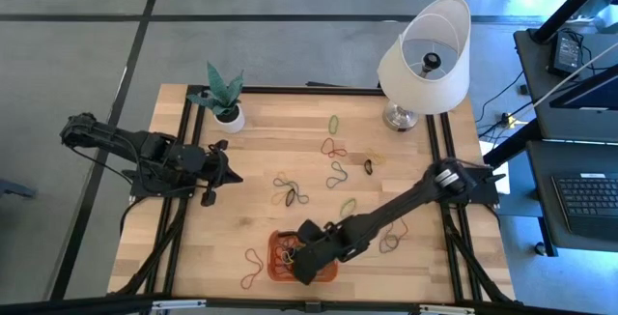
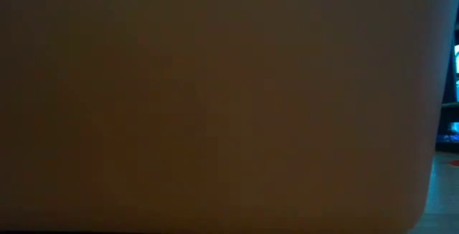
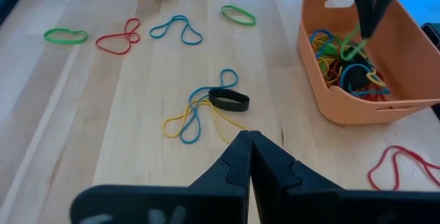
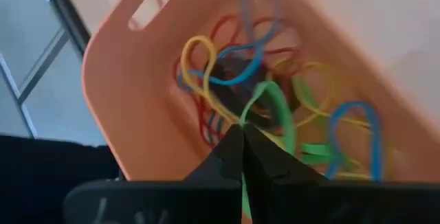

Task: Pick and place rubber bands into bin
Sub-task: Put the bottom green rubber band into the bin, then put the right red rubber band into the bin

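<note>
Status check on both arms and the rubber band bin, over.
Right gripper shut on a green rubber band over the orange bin. Left gripper shut, idle at table's left. Loose bands remain; nothing blocking.

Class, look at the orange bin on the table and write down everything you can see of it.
The bin is a small, shallow orange tray that looks like plastic, rectangular with rounded corners and a slot handle cut near its rim. It sits upright on the wooden table near the front edge. Inside lies a tangle of rubber bands in green, blue, yellow and red. The right gripper, shut on a green band, reaches into it.
</note>
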